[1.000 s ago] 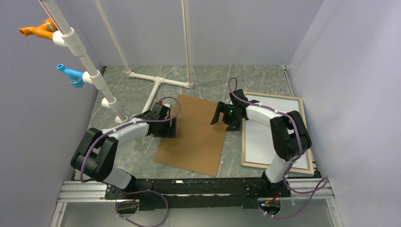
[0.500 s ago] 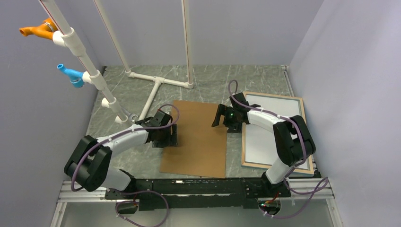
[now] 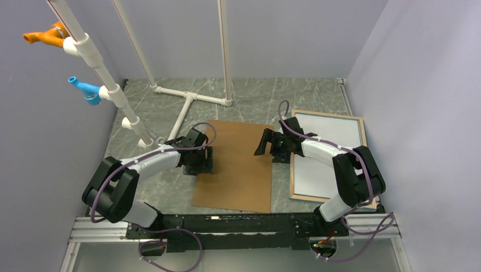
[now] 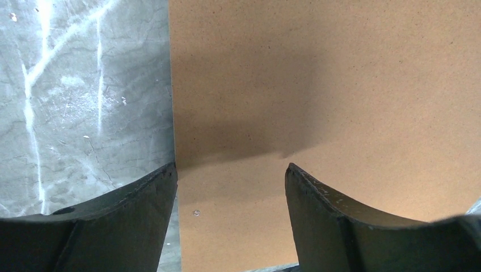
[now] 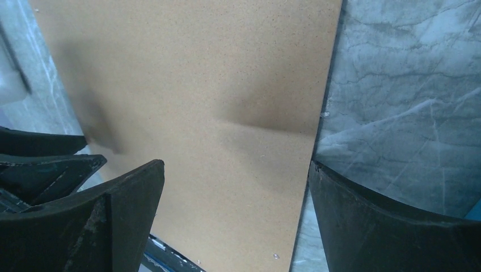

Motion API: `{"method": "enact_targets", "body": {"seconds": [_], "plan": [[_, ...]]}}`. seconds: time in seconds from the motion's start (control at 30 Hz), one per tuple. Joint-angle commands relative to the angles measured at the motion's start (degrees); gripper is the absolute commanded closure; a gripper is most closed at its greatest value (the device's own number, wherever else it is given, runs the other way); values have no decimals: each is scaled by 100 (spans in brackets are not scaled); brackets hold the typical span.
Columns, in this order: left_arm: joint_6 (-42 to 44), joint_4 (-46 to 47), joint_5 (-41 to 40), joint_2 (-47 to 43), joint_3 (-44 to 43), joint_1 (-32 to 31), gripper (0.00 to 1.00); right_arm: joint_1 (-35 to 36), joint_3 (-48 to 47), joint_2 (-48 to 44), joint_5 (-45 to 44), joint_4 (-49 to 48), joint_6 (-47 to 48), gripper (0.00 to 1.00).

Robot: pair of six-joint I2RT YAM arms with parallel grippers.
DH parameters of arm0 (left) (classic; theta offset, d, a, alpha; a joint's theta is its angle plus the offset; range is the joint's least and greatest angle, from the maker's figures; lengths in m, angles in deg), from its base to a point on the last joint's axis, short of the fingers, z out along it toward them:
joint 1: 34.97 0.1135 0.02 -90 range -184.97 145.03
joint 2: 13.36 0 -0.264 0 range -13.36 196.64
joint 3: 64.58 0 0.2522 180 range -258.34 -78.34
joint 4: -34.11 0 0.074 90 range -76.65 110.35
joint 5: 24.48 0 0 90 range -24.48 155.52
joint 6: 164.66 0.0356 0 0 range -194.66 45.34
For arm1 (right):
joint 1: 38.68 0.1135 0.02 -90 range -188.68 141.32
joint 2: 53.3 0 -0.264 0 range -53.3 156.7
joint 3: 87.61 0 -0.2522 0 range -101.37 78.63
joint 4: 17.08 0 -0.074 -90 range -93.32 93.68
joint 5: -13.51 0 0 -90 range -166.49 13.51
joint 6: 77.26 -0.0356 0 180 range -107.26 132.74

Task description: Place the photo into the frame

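Observation:
The frame (image 3: 294, 170) lies flat at the right of the table, light wood face up. A white rectangle (image 3: 326, 153) fills its opening; it looks like the photo's plain back, and no printed side shows. A plain brown backing board (image 3: 235, 170) lies flat at the table's middle. My left gripper (image 3: 202, 164) stands open and low over the board's left edge (image 4: 173, 113), one finger (image 4: 113, 221) over the table and the other over the board. My right gripper (image 3: 266, 145) is open over the board's right edge (image 5: 326, 113), with nothing between its jaws (image 5: 235, 167).
A white pipe stand (image 3: 190, 101) rises at the back left, with an orange fitting (image 3: 42, 37) and a blue one (image 3: 82, 89) on its slanted pipe. Grey walls close in the left, back and right. The marble table (image 3: 255, 96) shows bare behind the board.
The brown board has turned from tilted to square with the table and slid nearer. My left gripper came nearer with its left edge; the right gripper shifted slightly.

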Motion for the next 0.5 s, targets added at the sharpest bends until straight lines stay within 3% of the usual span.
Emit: {"method": "enact_targets", "body": {"seconds": [0.0,0.47], "plan": [[-46,430,375,207,443,-20,26,149,486,182,989,-288,-256,0],[80,586,559,-183,708,-25,27,159,-18,-1803,2164,-588,-713,2]]}}
